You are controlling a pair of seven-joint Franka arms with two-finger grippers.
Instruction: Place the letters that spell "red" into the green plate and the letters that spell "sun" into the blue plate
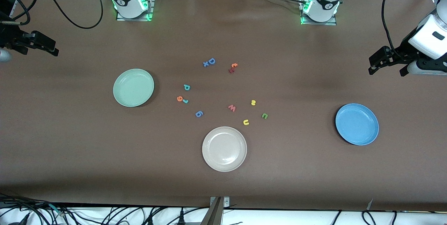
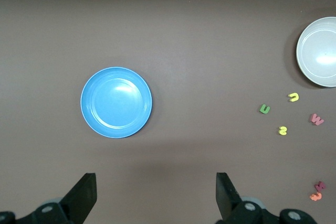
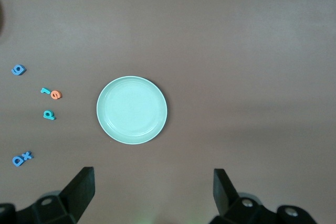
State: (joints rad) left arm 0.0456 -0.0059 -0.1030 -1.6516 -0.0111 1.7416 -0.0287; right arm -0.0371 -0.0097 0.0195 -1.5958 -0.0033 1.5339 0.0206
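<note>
The left claw [image 2: 152,195] hangs in the air at the left arm's end of the table [image 1: 70,148], fingers spread wide and holding nothing, touching nothing; the right claw [image 3: 152,192] hangs the same way at the right arm's end, wide open and empty. Both arms wait. The only writing is the foam letters themselves. The cream-white plate [image 1: 224,149] serves as the landmark: the yellow "u" [image 1: 246,122] lies just farther from the front camera than its rim, with the dark green "n" [image 1: 264,115] beside it toward the left arm's end and the yellow "s" [image 1: 253,103] farther back again, near a pink "w" [image 1: 232,107]. On the plate's right-arm side, farther back, lie a blue "g" [image 1: 199,114], the orange "e" [image 1: 180,98] touching or nearly touching the teal "r" [image 1: 185,101], and the teal "d" [image 1: 187,87], which reads as "p". Farthest back are a blue "D" [image 1: 211,61] with what looks like a small blue "x" [image 1: 205,64], and two reddish letters [image 1: 233,67] too small to read. The blue plate [image 1: 357,124] sits below the left claw in its wrist view, the green plate [image 1: 133,87] below the right claw; both plates are well apart from the letters.
</note>
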